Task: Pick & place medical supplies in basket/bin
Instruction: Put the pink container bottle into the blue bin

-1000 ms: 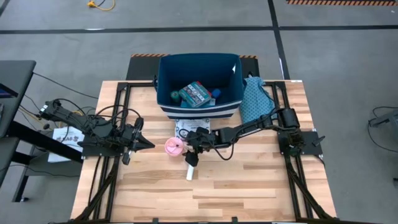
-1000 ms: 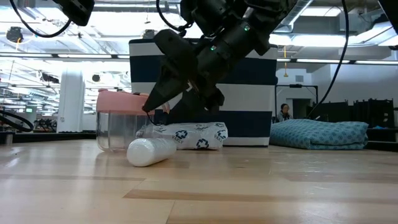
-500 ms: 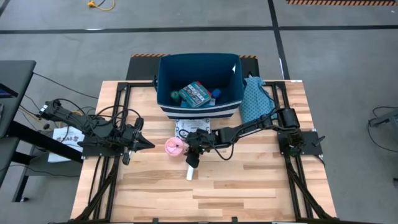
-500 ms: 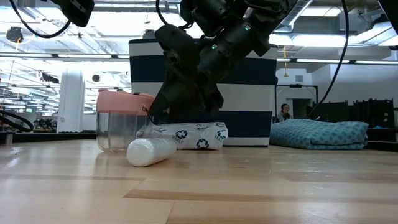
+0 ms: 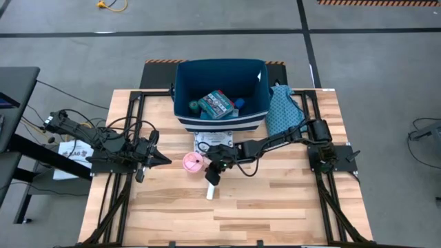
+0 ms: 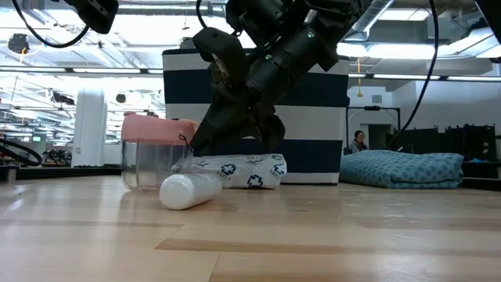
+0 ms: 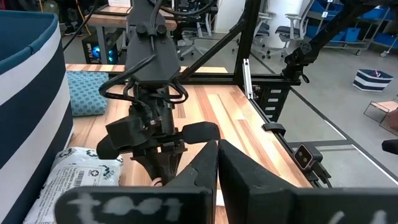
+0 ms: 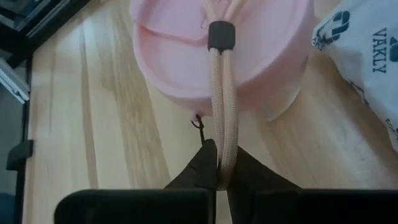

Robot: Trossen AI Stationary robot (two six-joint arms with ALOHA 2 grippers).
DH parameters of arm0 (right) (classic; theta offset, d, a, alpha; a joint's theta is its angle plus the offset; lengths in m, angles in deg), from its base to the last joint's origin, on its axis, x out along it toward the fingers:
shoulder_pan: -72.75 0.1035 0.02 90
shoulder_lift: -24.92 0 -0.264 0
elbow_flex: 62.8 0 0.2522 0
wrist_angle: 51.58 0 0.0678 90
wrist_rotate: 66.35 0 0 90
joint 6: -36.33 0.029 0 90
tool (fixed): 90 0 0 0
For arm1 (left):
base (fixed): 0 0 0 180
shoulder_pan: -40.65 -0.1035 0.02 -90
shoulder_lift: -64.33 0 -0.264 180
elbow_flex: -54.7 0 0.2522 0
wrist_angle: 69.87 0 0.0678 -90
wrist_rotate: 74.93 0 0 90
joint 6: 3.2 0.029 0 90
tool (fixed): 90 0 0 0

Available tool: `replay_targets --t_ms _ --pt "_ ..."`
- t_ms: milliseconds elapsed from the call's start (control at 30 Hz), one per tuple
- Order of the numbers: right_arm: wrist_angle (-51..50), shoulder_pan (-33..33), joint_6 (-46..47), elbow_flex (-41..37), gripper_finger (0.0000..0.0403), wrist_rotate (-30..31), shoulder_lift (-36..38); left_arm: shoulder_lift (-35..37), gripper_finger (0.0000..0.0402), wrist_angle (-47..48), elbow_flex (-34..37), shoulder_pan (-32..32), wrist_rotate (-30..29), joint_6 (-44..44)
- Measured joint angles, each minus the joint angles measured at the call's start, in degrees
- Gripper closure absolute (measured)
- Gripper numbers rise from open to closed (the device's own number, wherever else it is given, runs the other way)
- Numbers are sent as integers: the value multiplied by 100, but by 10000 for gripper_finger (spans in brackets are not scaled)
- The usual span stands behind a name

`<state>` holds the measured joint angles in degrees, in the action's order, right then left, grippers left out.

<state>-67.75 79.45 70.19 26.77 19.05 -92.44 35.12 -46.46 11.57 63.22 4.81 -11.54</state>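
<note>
A clear container with a pink lid [image 5: 193, 162] [image 6: 154, 153] stands upright on the table in front of the dark navy bin [image 5: 220, 76]. A pink cord loop [image 8: 221, 106] runs off its lid. My right gripper [image 5: 207, 165] [image 8: 217, 163] is right beside the container, shut on that cord. A white stick [image 5: 211, 188] [image 6: 190, 190] lies near it, and a white printed packet [image 5: 205, 142] [image 6: 237, 171] lies against the bin's foot. The bin holds a teal-and-white packet [image 5: 218, 103] and a green roll [image 5: 195, 105]. My left gripper [image 5: 164, 160] [image 7: 217, 152] waits shut at the left. My right gripper pinches the free end of the lid's pink cord loop [image 8: 222, 155] between its two fingertips. The fingers slant down from the table's right and lie along the cord. Both strands run nearly straight from a dark bead [image 8: 221, 34] on the lid. The container stands on the table.
A teal patterned fabric pouch [image 5: 282, 110] [image 6: 403, 168] lies to the right of the bin. Bare wood [image 5: 275, 207] stretches along the near half of the table. A person sits far off in the room [image 6: 358, 141].
My right gripper has shut its fingers on the pink cord beside the container while staying in place. The container, stick and packet have kept still.
</note>
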Motion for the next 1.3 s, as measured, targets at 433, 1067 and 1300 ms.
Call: replay_targets --t_ms 433,1067,1300 --pt "-2037 221 -758 1771 402 278 7 0 401 3 0 1 -2 4" --pt "-3664 40 -1493 3536 402 746 7 0 401 57 0 0 -14 39" --pt "-4315 -18 -1762 4358 402 967 7 0 401 57 0 0 -23 39"
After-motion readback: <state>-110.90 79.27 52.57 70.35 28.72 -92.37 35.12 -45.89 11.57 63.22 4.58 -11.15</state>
